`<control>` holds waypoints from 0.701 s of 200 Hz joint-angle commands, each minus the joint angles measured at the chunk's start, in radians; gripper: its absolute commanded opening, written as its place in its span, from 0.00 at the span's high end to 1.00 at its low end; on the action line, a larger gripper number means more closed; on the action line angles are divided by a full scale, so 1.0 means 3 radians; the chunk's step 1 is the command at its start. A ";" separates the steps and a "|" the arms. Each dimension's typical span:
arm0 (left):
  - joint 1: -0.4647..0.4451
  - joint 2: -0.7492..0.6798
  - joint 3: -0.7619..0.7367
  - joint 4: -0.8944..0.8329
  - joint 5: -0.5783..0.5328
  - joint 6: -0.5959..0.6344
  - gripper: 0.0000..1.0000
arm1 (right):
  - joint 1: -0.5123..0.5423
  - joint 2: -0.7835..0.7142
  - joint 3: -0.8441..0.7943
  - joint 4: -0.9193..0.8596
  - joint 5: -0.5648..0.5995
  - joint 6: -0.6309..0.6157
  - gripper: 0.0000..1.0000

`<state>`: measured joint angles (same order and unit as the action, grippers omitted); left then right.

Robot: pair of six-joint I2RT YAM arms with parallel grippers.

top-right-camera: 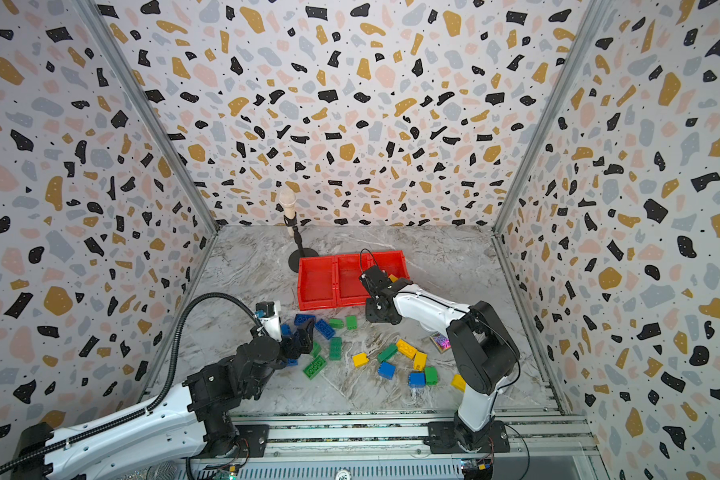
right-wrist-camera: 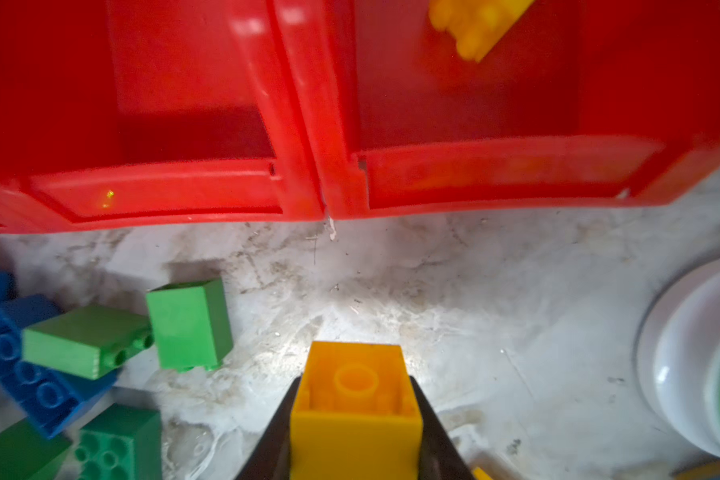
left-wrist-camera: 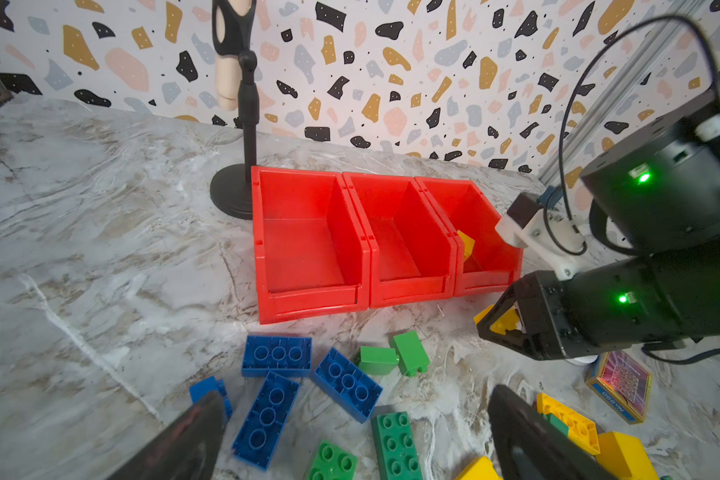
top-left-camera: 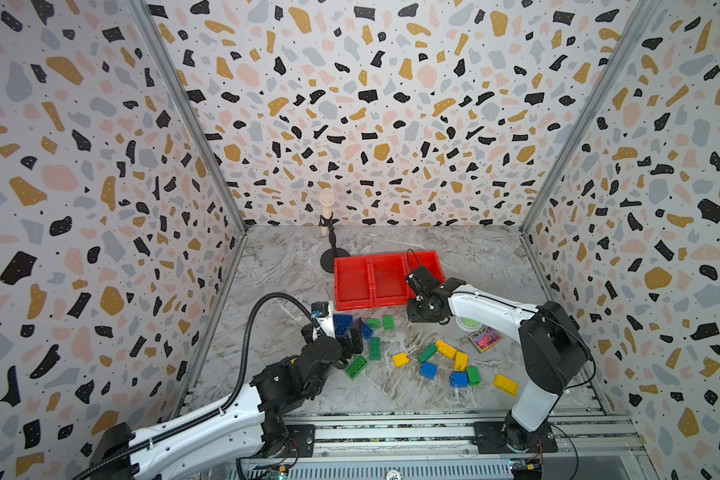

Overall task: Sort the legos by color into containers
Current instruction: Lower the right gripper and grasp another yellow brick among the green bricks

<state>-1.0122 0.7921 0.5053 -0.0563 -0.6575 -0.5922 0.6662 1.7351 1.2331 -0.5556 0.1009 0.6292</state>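
Three joined red containers (top-left-camera: 387, 282) (top-right-camera: 350, 284) (left-wrist-camera: 308, 232) (right-wrist-camera: 300, 124) stand mid-table. One yellow lego (left-wrist-camera: 466, 245) (right-wrist-camera: 474, 25) lies in the rightmost bin. My right gripper (top-left-camera: 417, 316) (top-right-camera: 376, 318) (left-wrist-camera: 500, 324) (right-wrist-camera: 355, 399) is shut on a square yellow lego (right-wrist-camera: 354, 436), hollow side showing, just in front of the bins. My left gripper (top-left-camera: 352, 343) (top-right-camera: 302, 338) (left-wrist-camera: 356, 399) hangs open over a cluster of blue legos (left-wrist-camera: 275, 355) and green legos (left-wrist-camera: 395, 444), holding nothing. More yellow, blue and green legos (top-left-camera: 445, 348) are scattered front right.
A black round-based stand (top-left-camera: 333, 259) (left-wrist-camera: 248, 124) sits behind the left bin. A white button with a green top (top-left-camera: 469, 323) (right-wrist-camera: 699, 365) and an iridescent card (top-left-camera: 484, 338) (left-wrist-camera: 622, 384) lie right of the right gripper. Patterned walls close three sides.
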 commanded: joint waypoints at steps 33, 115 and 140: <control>-0.0019 0.0670 0.0626 0.0745 0.0257 0.0437 0.00 | -0.0479 0.0139 0.0789 -0.0171 -0.0037 -0.0346 0.69; -0.0018 0.1083 0.0880 0.0884 0.0329 0.0697 0.00 | -0.0666 0.0934 0.1647 -0.0227 -0.0060 -0.0547 0.43; -0.0017 0.1077 0.0868 0.0820 0.0126 0.0719 0.00 | -0.0638 0.0757 0.1585 -0.0327 -0.0017 -0.0498 0.40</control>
<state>-1.0122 1.1286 0.7528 0.1593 -0.5507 -0.4091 0.4686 2.0556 1.6722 -0.5972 0.0830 0.4808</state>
